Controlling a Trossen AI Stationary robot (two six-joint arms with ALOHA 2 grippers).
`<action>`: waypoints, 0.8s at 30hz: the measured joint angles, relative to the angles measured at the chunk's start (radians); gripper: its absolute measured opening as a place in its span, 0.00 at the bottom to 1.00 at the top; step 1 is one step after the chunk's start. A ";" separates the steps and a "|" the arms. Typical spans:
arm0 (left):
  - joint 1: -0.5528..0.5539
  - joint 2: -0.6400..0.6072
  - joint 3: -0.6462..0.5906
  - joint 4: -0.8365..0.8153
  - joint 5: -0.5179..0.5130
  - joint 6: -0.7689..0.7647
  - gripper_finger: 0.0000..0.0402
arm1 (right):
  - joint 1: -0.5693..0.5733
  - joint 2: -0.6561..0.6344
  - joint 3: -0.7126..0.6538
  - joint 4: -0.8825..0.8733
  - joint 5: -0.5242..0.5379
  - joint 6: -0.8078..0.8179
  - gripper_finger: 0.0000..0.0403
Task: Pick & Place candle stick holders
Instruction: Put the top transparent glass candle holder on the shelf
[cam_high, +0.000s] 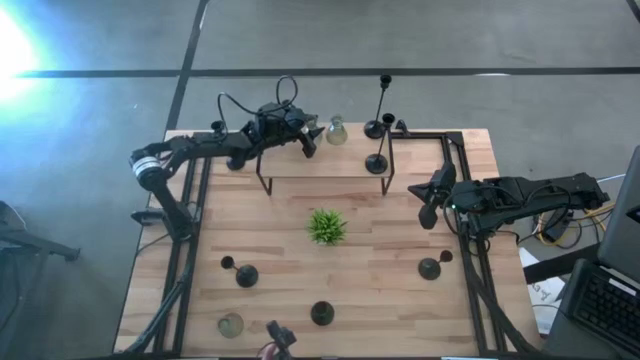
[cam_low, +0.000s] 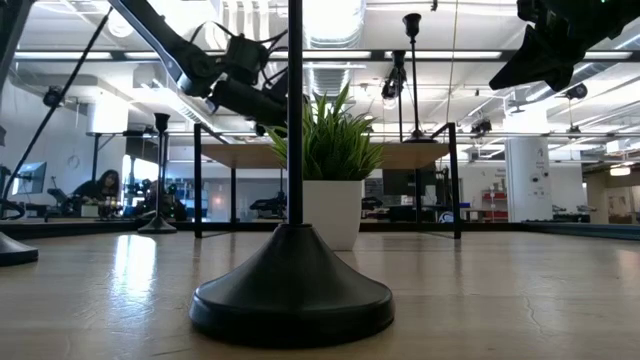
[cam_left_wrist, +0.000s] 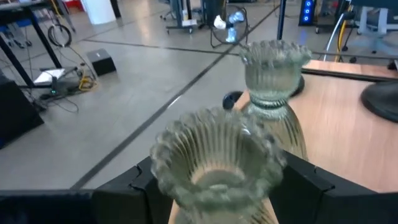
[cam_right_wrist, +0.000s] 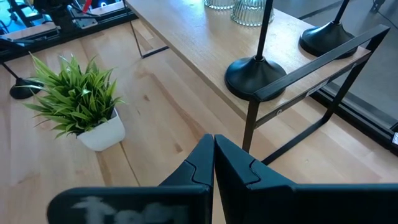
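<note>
My left gripper (cam_high: 311, 141) is over the far left part of the raised wooden shelf (cam_high: 300, 165), part open around a clear ribbed glass candle holder (cam_left_wrist: 217, 162). A second glass holder (cam_left_wrist: 273, 81) stands on the shelf just beyond it and also shows in the high view (cam_high: 336, 130). Two tall black holders (cam_high: 380, 125) (cam_high: 377, 162) stand by their round bases on the shelf's right end. My right gripper (cam_high: 430, 207) is shut and empty, in the air by the shelf's right leg. More black holders (cam_high: 245, 275) (cam_high: 430, 267) (cam_high: 321, 313) and a glass one (cam_high: 231, 324) stand on the table. My left gripper has the glass holder between its two fingers (cam_left_wrist: 144, 182), which stand at its sides below the flared, ribbed rim (cam_left_wrist: 186, 134). The holder stands upright in the hold. The rim hides the exact place of contact, and I cannot tell whether its foot rests on the shelf.
A small green plant in a white pot (cam_high: 327, 226) stands mid-table, near side of the shelf. The shelf's black metal legs (cam_right_wrist: 252, 124) stand just ahead of my right gripper. A black holder's base (cam_low: 290, 290) fills the low view's foreground. Black frame rails run along both table sides.
</note>
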 joint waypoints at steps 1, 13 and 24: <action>0.000 0.002 0.005 0.003 0.000 0.000 0.54 | 0.000 0.000 0.000 0.000 -0.001 0.000 0.02; 0.000 0.002 0.039 0.006 0.000 0.025 0.54 | 0.000 0.000 -0.003 0.000 -0.003 0.008 0.02; 0.000 -0.023 0.040 0.002 0.001 0.034 0.54 | 0.000 0.000 -0.004 0.000 -0.003 0.008 0.02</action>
